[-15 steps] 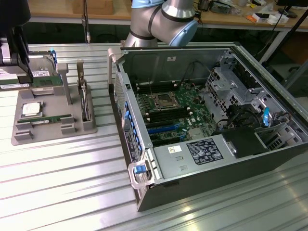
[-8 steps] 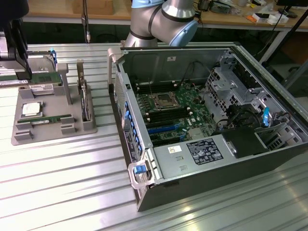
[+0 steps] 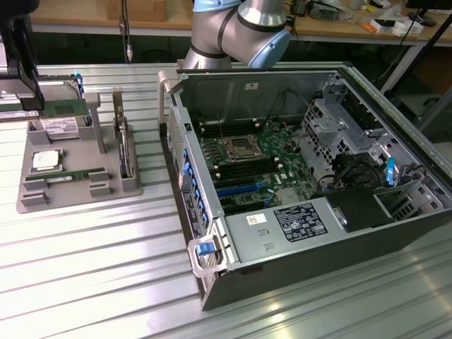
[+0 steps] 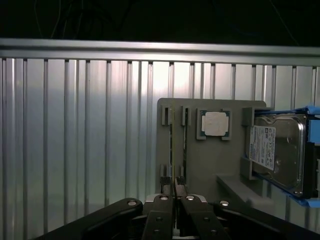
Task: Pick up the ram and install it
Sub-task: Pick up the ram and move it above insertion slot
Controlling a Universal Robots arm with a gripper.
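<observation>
A second ram (image 3: pixel 70 173) stick lay flat in its slot on the grey tray (image 3: pixel 131 187), at the front of the tray in the exterior view, with the square silver processor (image 3: pixel 46 159) just behind it and the hard drive (image 3: pixel 60 127) further back. The tray sat on the ribbed metal table (image 3: pixel 85 268), to the exterior view's left of the open computer case (image 3: pixel 296 176) and apart from it. The gripper (image 4: pixel 173 186) was well above the tray and held the ram. In the wrist view its 2 black fingers (image 4: pixel 164 200) were pressed together with the thin ram between them. They pointed down at the end of the narrow ram slots, with the processor and the hard drive off to 1 side. So the ram was in the grasp of the closed fingertips. The arm (image 3: pixel 236 28) showed its grey joints with blue caps at the top of the exterior view, behind the case. Its dark tool end (image 3: pixel 15 60) hung at that view's far left, over the tray's left end, facing down toward the table.
</observation>
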